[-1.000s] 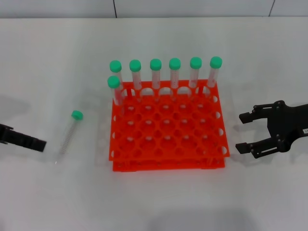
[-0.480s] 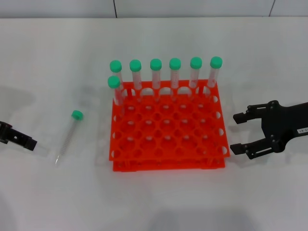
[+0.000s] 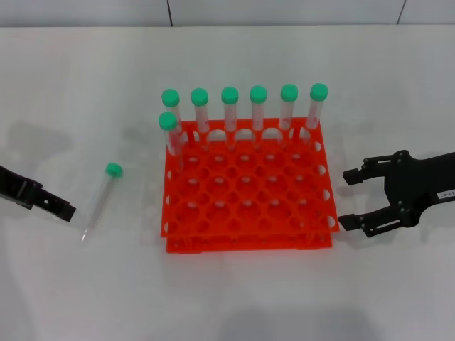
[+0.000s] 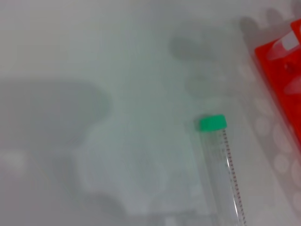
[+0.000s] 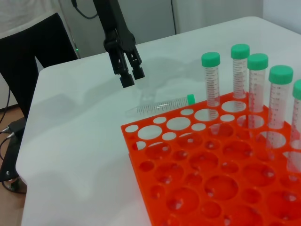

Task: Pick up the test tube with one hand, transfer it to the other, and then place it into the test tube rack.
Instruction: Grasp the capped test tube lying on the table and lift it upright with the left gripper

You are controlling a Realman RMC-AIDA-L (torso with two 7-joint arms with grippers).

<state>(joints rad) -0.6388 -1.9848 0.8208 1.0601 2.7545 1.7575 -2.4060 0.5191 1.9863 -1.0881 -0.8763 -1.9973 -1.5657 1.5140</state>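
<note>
The test tube (image 3: 99, 200), clear with a green cap, lies flat on the white table left of the orange-red rack (image 3: 249, 238). It also shows in the left wrist view (image 4: 222, 160) and the right wrist view (image 5: 160, 107). My left gripper (image 3: 65, 209) is low over the table just left of the tube, not touching it. In the right wrist view the left gripper (image 5: 132, 78) points down with its jaws open and empty. My right gripper (image 3: 348, 199) with the white label is open and empty just right of the rack.
Several green-capped tubes (image 3: 229, 106) stand upright along the rack's back row, with one more (image 3: 168, 131) at the left of the second row. The rack's other holes are empty. A rack corner shows in the left wrist view (image 4: 282, 61).
My left gripper drew back to the left, then came forward again toward the lying tube. My right gripper shifted slightly left toward the rack. The tube has not moved.
</note>
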